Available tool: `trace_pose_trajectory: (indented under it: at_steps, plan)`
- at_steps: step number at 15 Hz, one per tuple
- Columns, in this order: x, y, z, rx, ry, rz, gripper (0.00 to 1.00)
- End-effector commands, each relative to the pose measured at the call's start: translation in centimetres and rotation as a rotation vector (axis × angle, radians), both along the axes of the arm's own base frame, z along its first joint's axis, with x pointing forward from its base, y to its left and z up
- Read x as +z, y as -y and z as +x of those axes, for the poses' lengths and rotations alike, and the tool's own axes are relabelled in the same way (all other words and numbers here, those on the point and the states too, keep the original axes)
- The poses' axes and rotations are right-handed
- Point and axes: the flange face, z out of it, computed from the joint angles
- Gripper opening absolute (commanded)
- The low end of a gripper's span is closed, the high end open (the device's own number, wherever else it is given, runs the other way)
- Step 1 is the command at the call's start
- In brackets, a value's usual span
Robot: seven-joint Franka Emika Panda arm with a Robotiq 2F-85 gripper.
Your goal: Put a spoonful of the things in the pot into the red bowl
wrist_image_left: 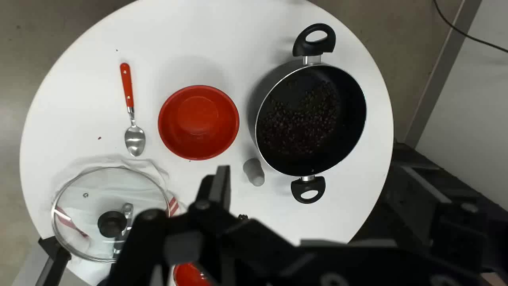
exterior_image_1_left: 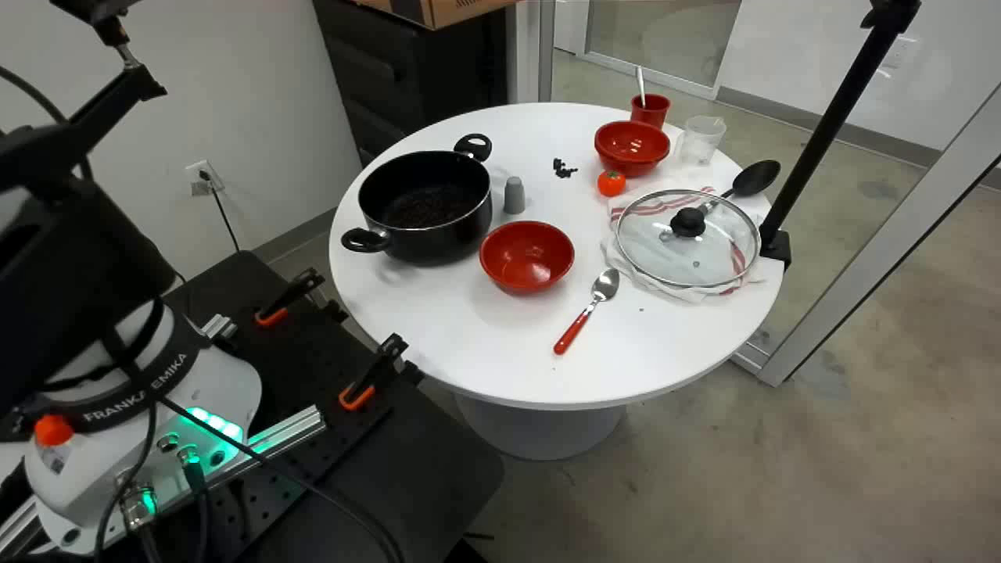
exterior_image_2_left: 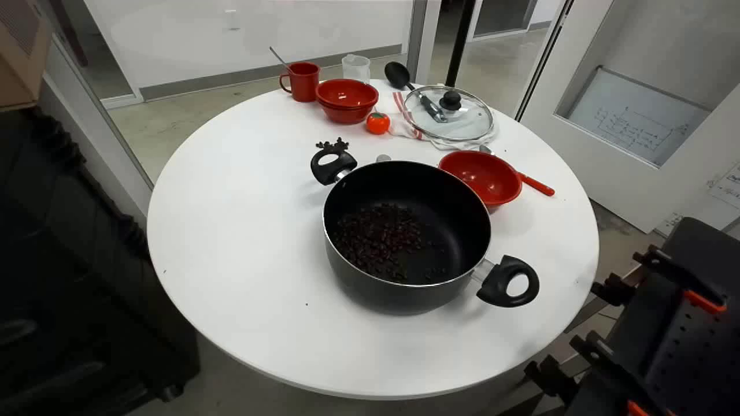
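A black two-handled pot (exterior_image_1_left: pixel 442 242) stands on the white table, also in the other views (exterior_image_2_left: pixel 399 297) (wrist_image_left: pixel 355 111). Small dark bean-like pieces (exterior_image_2_left: pixel 378 237) lie in its bottom, also visible in the wrist view (wrist_image_left: pixel 301 123). A red bowl (exterior_image_1_left: pixel 528 258) stands beside the pot and looks empty in the wrist view (wrist_image_left: pixel 198 123). A metal spoon with a red handle (exterior_image_1_left: pixel 579 320) lies beside the bowl, also in the wrist view (wrist_image_left: pixel 134 137). My gripper (wrist_image_left: pixel 333 188) is open and empty, high above the table. It is not seen in the exterior views.
A grey shaker (exterior_image_1_left: pixel 514 195) stands between pot and bowl. A glass lid (exterior_image_1_left: pixel 657 242) rests on a striped towel (exterior_image_1_left: pixel 696 293), over part of a black serving spoon (exterior_image_1_left: pixel 755 178). Stacked red bowls (exterior_image_1_left: pixel 632 148), a tomato (exterior_image_1_left: pixel 611 184), a red mug (exterior_image_1_left: pixel 651 109) and a clear measuring cup (exterior_image_1_left: pixel 701 141) stand farther off.
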Motion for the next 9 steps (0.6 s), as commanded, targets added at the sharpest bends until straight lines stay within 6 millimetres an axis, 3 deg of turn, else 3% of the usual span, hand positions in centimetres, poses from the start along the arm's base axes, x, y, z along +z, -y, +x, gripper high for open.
trace_pose_trajectory:
  at_steps: [1,5,7,9]
  plan:
    - [0.1,0.0,0.0,0.000,0.000,0.000,1.00]
    - [-0.1,0.2,0.0,-0.004,0.018,0.005,1.00]
    - [-1.8,1.2,0.5,0.010,0.082,0.022,1.00]
    - [-5.2,3.0,1.5,0.013,0.133,0.022,1.00]
